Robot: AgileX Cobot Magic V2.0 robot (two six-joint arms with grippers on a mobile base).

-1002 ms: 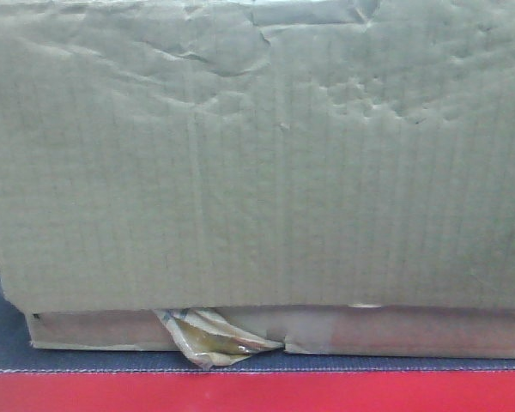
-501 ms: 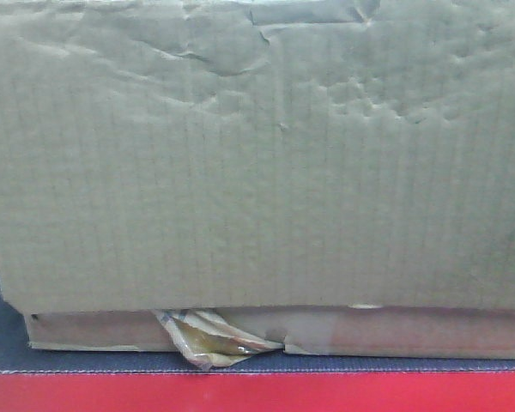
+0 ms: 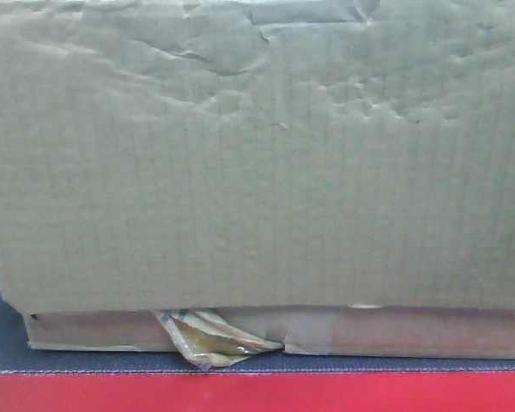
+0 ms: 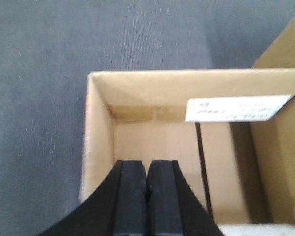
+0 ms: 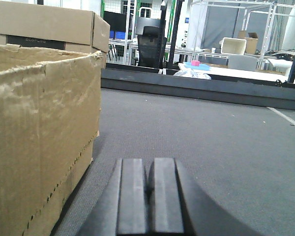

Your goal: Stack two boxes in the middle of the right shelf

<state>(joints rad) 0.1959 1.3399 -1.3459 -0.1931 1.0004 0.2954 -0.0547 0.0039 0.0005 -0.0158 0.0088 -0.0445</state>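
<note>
Dark grey mat (image 4: 39,98), cluttered workshop behind. Open cardboard box (image 4: 157,93) sits on the mat. White label (image 4: 236,108) on its flap, print too blurred to read. Left claw (image 4: 147,196) pressed together, above the box's inside corner. Right claw (image 5: 150,196) pressed together, low, a dented box wall to its left, apart. Second box (image 5: 44,24) behind.

Right up against the front view, a big brown corrugated cardboard box (image 3: 257,172) — wrinkly, dented near the top, upright on a dark blue mat (image 3: 2,343). Under its bottom edge, a crumpled yellowish-brown scrap of tape (image 3: 210,343) poking out. From above, an open-topped tan cardboard box (image 4: 152,140) with a white label (image 4: 236,108) — sitting on grey floor (image 4: 39,73).
</note>
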